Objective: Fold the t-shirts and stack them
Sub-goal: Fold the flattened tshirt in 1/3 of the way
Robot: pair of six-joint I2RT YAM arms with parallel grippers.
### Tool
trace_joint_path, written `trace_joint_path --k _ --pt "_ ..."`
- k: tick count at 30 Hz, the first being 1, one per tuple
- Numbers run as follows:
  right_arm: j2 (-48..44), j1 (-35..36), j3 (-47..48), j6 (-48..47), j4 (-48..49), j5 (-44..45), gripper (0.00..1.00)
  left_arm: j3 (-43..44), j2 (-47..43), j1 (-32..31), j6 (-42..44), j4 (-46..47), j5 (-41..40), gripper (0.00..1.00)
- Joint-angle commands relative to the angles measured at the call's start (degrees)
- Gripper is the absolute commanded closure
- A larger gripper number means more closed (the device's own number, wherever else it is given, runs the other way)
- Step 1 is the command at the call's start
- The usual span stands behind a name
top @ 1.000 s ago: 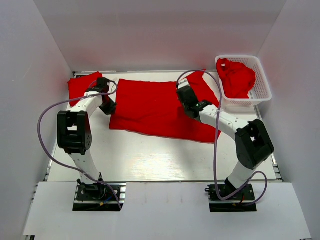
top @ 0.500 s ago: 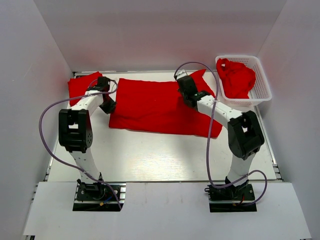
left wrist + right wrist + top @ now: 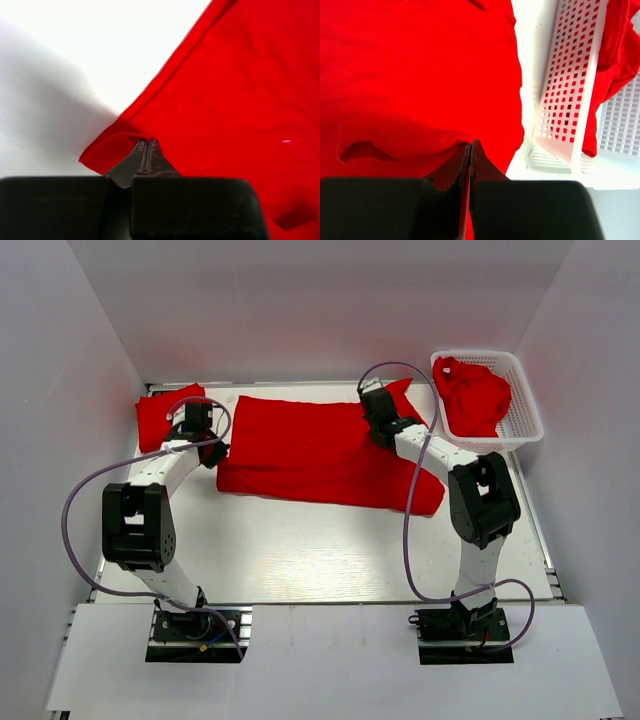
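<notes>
Left wrist: left gripper (image 3: 148, 145) pinches t-shirt (image 3: 240, 100).

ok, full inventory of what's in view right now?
spread t-shirt: 1, red, flat mid-table between the two arms
far-left t-shirt pile: count unclear, red, far-left corner of the table
basket t-shirts: crumpled heap, count unclear, red, inside the basket
basket: 1, white lattice plastic, far-right corner
table: 1, white, under everything
cables: 2, purple, one looping off each arm
left gripper: 1, black, shut on the left edge of the spread t-shirt
right gripper: 1, black, shut on a fold of the spread t-shirt, in from its right edge
</notes>
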Motion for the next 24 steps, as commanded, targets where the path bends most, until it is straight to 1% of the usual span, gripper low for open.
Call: trace_joint_path --k 1,3,9,13,17,18,20,21,22,23,24 --pt "-1.78 -0.87 0.23 1.32 0.31 1.72 1.0 -0.56 -3.32 0.21 0.19 4.62 -0.4 1.0" --pt "-1.95 -1.3 0.15 1.5 -0.04 1.72 1.0 -0.03 -1.92 0.21 0.72 4.62 0.13 1.0" --pt "-1.78 -1.92 0.41 1.06 -0.21 0.93 1.0 -1.35 -0.69 0.21 -1.83 4.79 -1.53 1.0" --pt "-0.81 -2.27 1.81 -0.16 -0.13 -0.21 1.0 0.67 2.29 0.21 -3.06 3.03 -4.08 1.0" --pt "2.44 -2.1 4.27 -1.49 -0.22 -0.57 1.0 4.44 6.08 0.21 -3.06 3.56 -4.08 1.0" --pt "2.96 -2.27 4.71 -2.1 -0.21 -0.31 1.0 5.5 6.78 0.21 -3.06 2.08 -4.61 1.0" --pt "5.16 -2.71 6.99 -2.89 -0.13 -0.65 1.0 7.17 7.92 0.21 -3.68 1.36 -5.92 0.92" --pt "5.69 -2.8 7.52 -3.07 -0.13 -1.0 0.93 8.48 8.54 0.21 -3.68 0.76 -5.93 0.85" --pt "7.35 -2.72 8.83 -3.07 -0.21 -1.7 0.83 8.5 8.55 0.21 -3.68 0.75 -5.93 0.64" --pt "7.97 -2.89 10.15 -3.59 -0.21 -2.58 0.78 9.11 8.55 0.21 -3.68 0.75 -5.93 0.47" --pt "8.68 -2.8 10.95 -3.68 -0.65 -2.85 0.53 9.72 8.55 0.21 -3.68 0.14 -5.93 0.21"
